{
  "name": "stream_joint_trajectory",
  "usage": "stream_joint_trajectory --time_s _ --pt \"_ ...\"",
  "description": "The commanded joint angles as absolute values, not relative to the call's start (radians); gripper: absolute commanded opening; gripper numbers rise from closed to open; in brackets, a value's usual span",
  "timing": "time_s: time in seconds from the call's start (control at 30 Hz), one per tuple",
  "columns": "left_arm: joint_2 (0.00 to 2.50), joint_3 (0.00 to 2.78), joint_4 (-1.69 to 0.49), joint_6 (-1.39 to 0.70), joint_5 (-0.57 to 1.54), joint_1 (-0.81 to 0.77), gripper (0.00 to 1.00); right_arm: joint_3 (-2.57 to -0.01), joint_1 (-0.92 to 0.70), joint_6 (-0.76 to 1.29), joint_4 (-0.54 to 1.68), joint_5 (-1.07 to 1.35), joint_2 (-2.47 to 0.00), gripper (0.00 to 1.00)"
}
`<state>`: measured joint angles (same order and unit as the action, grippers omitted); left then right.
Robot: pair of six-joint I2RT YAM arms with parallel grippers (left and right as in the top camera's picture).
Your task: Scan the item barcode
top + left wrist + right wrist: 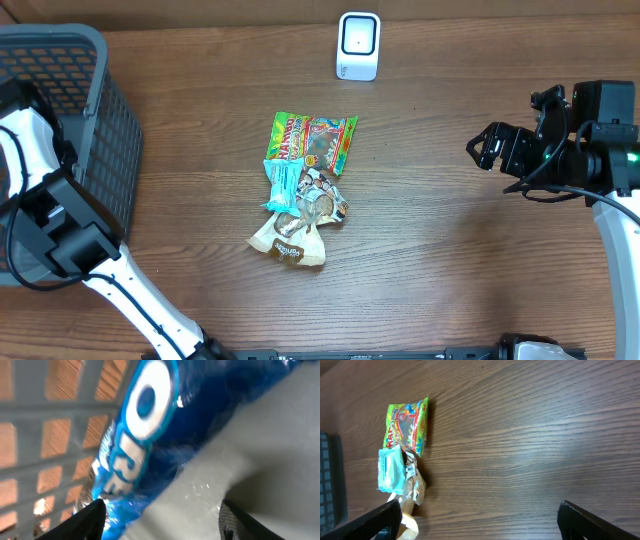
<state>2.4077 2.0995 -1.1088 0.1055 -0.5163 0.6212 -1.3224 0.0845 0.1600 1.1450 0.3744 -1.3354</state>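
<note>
so the blue snack packet (145,435) is down inside the grey mesh basket (100,120) at the left edge of the surface (450,250), lying tilted against the basket's grid wall. The left claw (162,519) is right over it with its fingers spread, and as far as I can tell nothing is pinched between them. The packet's lower end sits just beside one fingertip

Biggest worry for me: that film looks glossy and slick, so a bite on one corner could just slide off. A finger could also catch in the grid holes, since the claw is working tight against the basket wall. I can't see a barcode on the face that's showing either

The other packs are heaped mid-surface: a Haribo bag (312,140), a light teal packet (283,183) overlapping it, and a tan bag (288,242) below. They touch each other, so going for one probably drags its neighbours or lifts two at once

The white scanner (358,45) sits at the far edge, well apart from the basket and a bit beyond the heap, so any carry there is a chance for crinkly wrap to twist and hide the code, or glare to kill the read

The right claw (480,515) hovers wide open off to the right, holding nothing
</note>
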Motion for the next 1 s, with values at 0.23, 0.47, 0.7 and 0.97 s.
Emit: stream_joint_trajectory --time_s 0.23,0.47,0.7,0.97 --pt "2.474 2.122 -0.961 0.206 -0.525 0.633 1.0 -1.348 0.08 0.157 1.149 0.36 -1.338 1.0" --pt "2.532 2.109 -0.938 0.205 -0.352 0.636 0.96 -1.348 0.08 0.157 1.158 0.36 -1.338 1.0" --pt "2.643 2.109 -1.01 0.202 -0.319 0.635 0.77 -1.348 0.08 0.157 1.158 0.36 -1.338 1.0" --pt "2.695 2.109 -1.063 0.105 -0.306 0.635 0.05 -1.348 0.08 0.161 1.158 0.361 -1.338 1.0"
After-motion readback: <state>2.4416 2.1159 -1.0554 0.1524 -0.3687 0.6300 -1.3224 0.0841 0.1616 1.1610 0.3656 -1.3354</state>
